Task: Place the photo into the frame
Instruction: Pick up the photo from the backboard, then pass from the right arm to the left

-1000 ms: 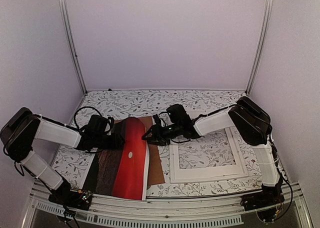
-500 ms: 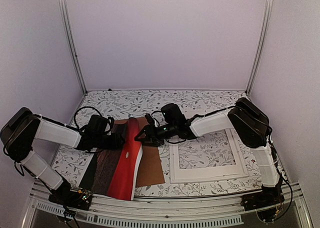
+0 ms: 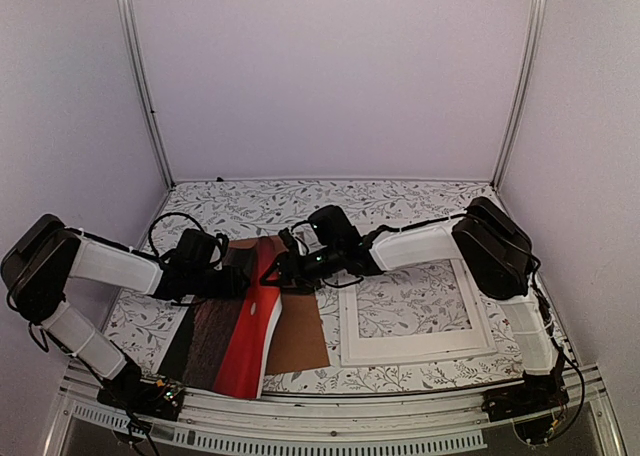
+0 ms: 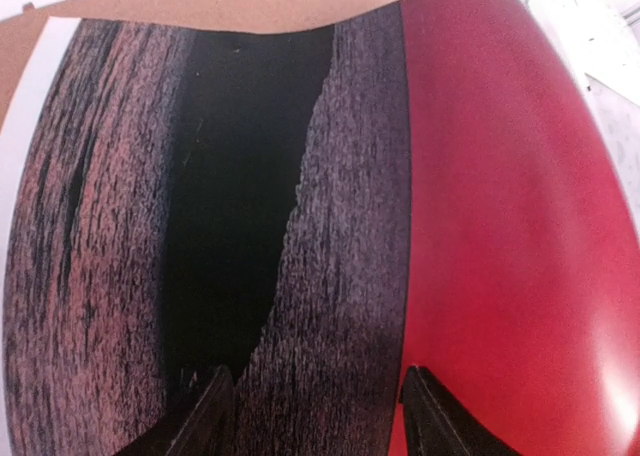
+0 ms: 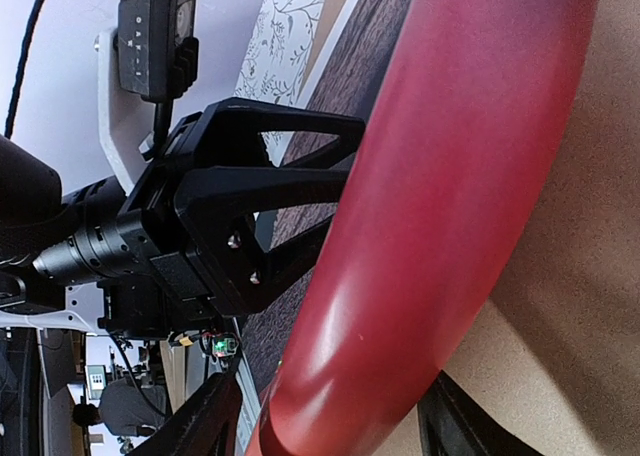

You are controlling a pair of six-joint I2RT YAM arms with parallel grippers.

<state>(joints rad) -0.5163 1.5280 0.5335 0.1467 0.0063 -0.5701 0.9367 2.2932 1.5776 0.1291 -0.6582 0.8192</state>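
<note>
The photo [image 3: 245, 326] lies left of centre on a brown backing board [image 3: 300, 338], and its red half is buckled up into a long ridge [image 5: 440, 196]. My left gripper [image 3: 238, 279] stands open over the photo's far end, its two fingertips apart, one on the dark sea part [image 4: 322, 411] and one on the red half. Open as well, my right gripper [image 3: 278, 273] reaches in from the right and straddles the red ridge [image 5: 330, 421]. The white frame [image 3: 480, 316] lies flat to the right, and the floral cloth shows through it.
A floral cloth [image 3: 300, 201] covers the table. The photo's near end reaches the front rail [image 3: 300, 421]. Walls and metal posts [image 3: 145, 106] close off the sides and back. The left gripper's black body [image 5: 250, 206] sits close beside the red ridge.
My right gripper has moved left and widened. The photo's right edge has slid left with it, the red half has buckled higher, and more brown board shows. The left arm has stayed still.
</note>
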